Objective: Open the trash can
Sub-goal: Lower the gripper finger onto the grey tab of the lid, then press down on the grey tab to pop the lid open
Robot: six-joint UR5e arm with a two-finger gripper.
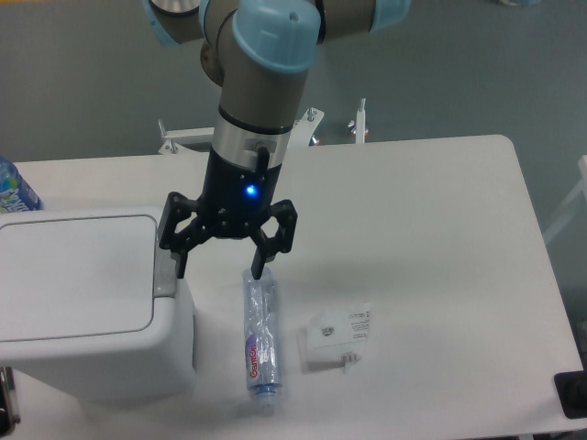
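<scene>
we see the trash can [83, 307] sitting at the left end of the white table [440, 238], a large boxy white bin with its flat lid [73, 275] down and lying level, and its small grey push-button tab [165, 272] at the middle of the lid's right edge. the gripper [218, 271] hangs from the arm [261, 92] just to the right of the bin, pointing downward, its two black fingers spread wide apart and gripping nothing, with a blue light glowing on the gripper body above them. the left-hand fingertip [179, 268] in the picture sits right at the grey tab, at the upper right edge of the lid; from this angle we cannot tell whether it touches the tab or only hovers over it. the other fingertip [258, 272] lies to the right of the bin, over the top end of a crushed clear plastic bottle [259, 337] that lies on its side on the table just beside the trash can, its cap end toward the near edge. a little to the right of the bottle lies a small crumpled white packet [339, 337]. at the far left edge, behind the bin, part of another bottle with a blue label [14, 188] shows.
</scene>
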